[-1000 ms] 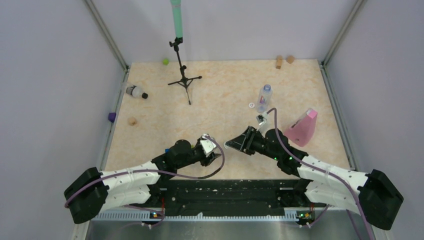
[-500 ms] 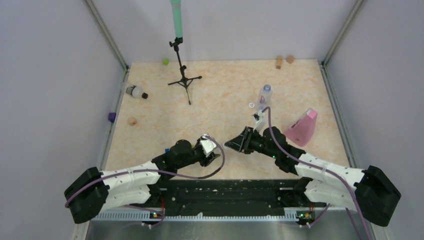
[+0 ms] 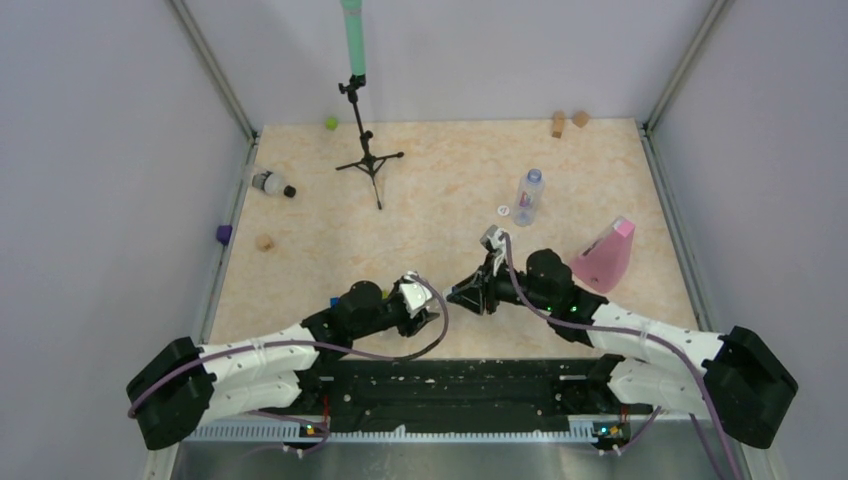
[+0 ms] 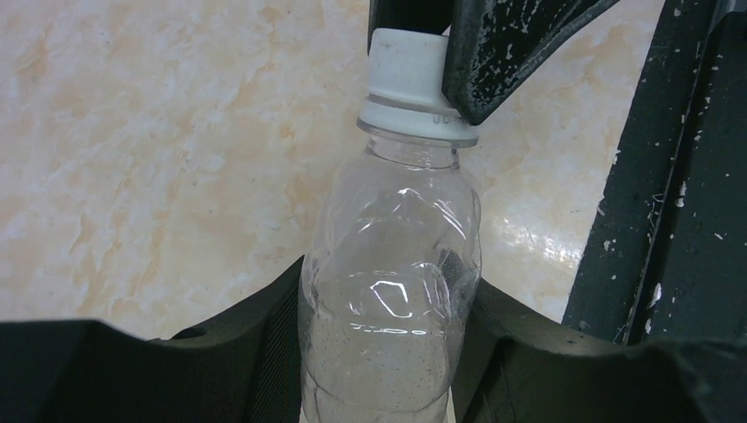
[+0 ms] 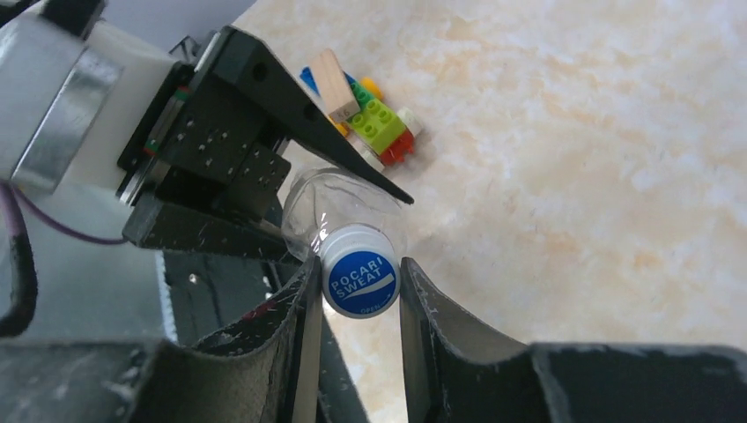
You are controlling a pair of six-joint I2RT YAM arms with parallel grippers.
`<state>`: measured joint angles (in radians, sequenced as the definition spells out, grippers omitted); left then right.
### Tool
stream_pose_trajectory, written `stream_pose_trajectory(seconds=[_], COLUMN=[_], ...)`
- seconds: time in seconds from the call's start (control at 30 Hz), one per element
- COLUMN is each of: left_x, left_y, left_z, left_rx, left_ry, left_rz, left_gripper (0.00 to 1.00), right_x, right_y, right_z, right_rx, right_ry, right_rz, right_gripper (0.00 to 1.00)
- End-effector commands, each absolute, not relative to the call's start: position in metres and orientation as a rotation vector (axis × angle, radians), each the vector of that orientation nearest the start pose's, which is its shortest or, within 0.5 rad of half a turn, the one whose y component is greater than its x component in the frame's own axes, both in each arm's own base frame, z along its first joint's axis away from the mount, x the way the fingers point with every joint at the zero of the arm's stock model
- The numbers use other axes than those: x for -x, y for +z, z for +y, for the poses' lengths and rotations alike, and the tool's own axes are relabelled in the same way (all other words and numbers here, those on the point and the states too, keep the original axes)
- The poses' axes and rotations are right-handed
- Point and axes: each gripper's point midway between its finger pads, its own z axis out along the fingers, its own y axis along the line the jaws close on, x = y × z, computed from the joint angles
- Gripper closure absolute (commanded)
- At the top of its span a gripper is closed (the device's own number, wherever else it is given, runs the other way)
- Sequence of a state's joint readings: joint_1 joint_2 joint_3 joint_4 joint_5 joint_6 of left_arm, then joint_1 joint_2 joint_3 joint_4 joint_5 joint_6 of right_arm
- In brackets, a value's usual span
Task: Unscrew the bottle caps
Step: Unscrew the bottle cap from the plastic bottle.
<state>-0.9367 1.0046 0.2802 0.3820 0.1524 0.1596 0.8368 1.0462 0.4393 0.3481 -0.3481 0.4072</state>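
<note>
Right gripper [image 5: 357,270] now snug against cap [image 5: 359,284] edges

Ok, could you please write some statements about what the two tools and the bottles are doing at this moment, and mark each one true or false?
1. The left tool grips the body of a clear bottle. True.
2. The right tool is shut on this bottle's cap. True.
3. This cap is already off the neck. False: it sits on the neck.
4. The black-capped bottle stands upright. False: it lies on its side.
5. The pink wedge is held by the left tool. False: it lies free, apart from both tools.
</note>
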Motion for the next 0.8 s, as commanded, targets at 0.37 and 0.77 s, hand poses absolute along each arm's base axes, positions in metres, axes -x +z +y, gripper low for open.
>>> stream_pose_trajectory(seconds=[0.37, 0.77], left_x=[-0.175, -0.172], left_y=[0.139, 0.142], left_z=[-0.281, -0.289], left_rx=[-1.071, -1.082], left_ry=[-0.700, -0.753], left_rz=[1.416, 1.402], left_gripper=[1.00, 1.00], right_x=[-0.107, -0.133], right_y=[0.204, 0.204], right_z=[0.322, 0.314], right_rx=[1.500, 1.281], right_ry=[1.193, 1.061], right_rz=[1.113, 1.181], right_gripper=[1.00, 0.99])
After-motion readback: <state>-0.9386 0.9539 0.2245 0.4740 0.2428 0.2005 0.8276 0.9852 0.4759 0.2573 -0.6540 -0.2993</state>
